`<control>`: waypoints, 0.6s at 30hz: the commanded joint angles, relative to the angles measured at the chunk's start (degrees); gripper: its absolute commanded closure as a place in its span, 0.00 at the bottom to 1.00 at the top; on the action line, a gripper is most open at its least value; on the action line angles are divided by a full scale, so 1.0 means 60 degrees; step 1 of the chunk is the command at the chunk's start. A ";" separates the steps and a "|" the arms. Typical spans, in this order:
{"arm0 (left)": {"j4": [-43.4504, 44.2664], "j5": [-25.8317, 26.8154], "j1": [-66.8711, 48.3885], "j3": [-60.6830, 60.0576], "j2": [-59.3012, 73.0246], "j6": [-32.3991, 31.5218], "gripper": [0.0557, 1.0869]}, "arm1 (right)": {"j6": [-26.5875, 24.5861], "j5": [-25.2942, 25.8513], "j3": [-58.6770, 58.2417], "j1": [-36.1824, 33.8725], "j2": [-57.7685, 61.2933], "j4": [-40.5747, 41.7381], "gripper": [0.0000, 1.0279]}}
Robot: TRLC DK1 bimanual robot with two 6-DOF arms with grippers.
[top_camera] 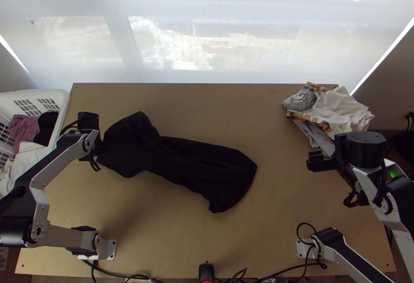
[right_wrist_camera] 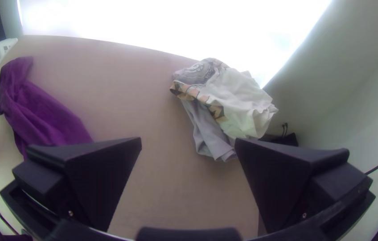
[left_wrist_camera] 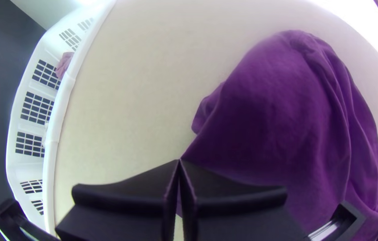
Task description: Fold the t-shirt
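Left gripper: fingers pressed together, an edge of the shirt pinched at the tips. Right gripper: fingers spread wide, nothing held; placed over the table's right side, well apart from the shirt.

Shirt found on the left and middle of the table, bunched lengthwise and lying aslant. Broad lump beside the left gripper, narrow waist, far end flared towards the middle. Sleeves and collar cannot be told apart. No neat fold made.

Step in hand judged to be the opening-out, early in the task. A second edge would need to be taken by the right gripper, the cloth then drawn taut between both and laid flat before any fold is made. If pulled from one edge alone, the shirt may be merely dragged and its creases kept.

Farther out: basket at left, pile of clothes at the far right corner.
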 commanded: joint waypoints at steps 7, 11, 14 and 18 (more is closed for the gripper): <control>0.0016 -0.0011 -0.0021 -0.0010 0.0071 0.0023 0.96 | 0.0005 0.0002 0.0041 -0.0039 0.0081 0.0020 0.05; -0.0028 0.0018 0.0008 0.0034 -0.0032 -0.0095 0.96 | 0.0005 0.0002 0.0041 -0.0039 0.0067 -0.0009 0.05; -0.0438 0.0706 0.0330 0.0269 -0.0017 -0.0417 0.96 | 0.0005 0.0002 0.0041 -0.0054 0.0067 -0.0024 0.05; -0.0643 0.1219 0.0740 0.0488 0.0071 -0.0593 0.96 | 0.0005 -0.0012 0.0026 -0.0068 0.0037 -0.0053 0.05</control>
